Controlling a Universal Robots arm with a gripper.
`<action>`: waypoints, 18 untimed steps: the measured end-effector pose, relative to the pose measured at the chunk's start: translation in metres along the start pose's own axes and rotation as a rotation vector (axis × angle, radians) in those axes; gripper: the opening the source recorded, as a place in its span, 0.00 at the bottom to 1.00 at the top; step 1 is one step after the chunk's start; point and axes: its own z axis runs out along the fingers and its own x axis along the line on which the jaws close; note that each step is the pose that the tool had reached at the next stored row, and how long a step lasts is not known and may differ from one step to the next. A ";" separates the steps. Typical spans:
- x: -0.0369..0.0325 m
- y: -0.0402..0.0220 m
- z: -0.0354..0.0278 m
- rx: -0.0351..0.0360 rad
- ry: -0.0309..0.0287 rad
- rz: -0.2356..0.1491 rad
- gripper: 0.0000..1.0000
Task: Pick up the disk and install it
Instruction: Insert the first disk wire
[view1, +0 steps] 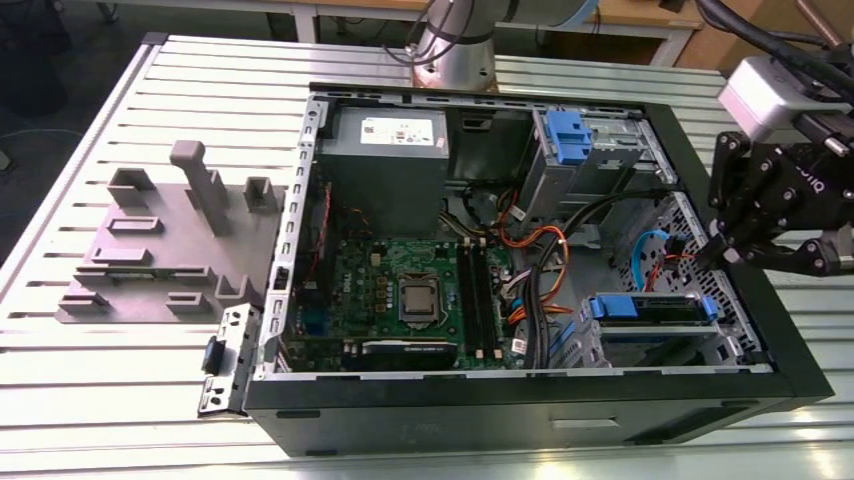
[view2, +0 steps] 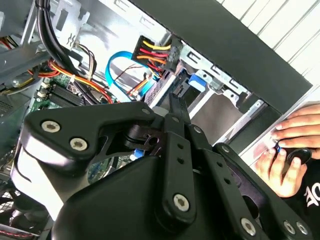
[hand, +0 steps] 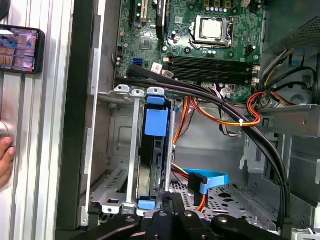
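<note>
The disk (view1: 650, 308), silver in a bright blue carrier, sits in the drive bay at the near corner of the open computer case (view1: 534, 420), on the exterior view's right. In the first wrist view the disk (hand: 156, 125) stands edge-on between the bay's metal rails. In the second wrist view a blue bit of the disk's carrier (view2: 197, 82) shows. My gripper (view1: 731, 255) hangs over the case's right wall, just above and beside that bay. Its fingers look shut with nothing between them in both wrist views (view2: 175, 100) (hand: 170, 199).
Black, orange and blue cables (hand: 235, 115) cross the case beside the bay. A grey power supply (view1: 387, 150) and a second blue carrier (view1: 567, 135) sit at the case's far side. A grey fixture (view1: 160, 240) stands on the exterior view's left. A person's hand (view2: 290, 150) rests outside the case.
</note>
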 end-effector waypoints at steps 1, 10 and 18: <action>0.0000 0.0000 0.0000 0.0000 0.0002 0.000 0.11; 0.0000 -0.0007 0.0010 0.0000 0.0005 -0.039 0.36; -0.0039 -0.0112 0.0028 -0.0011 0.0003 -0.049 0.36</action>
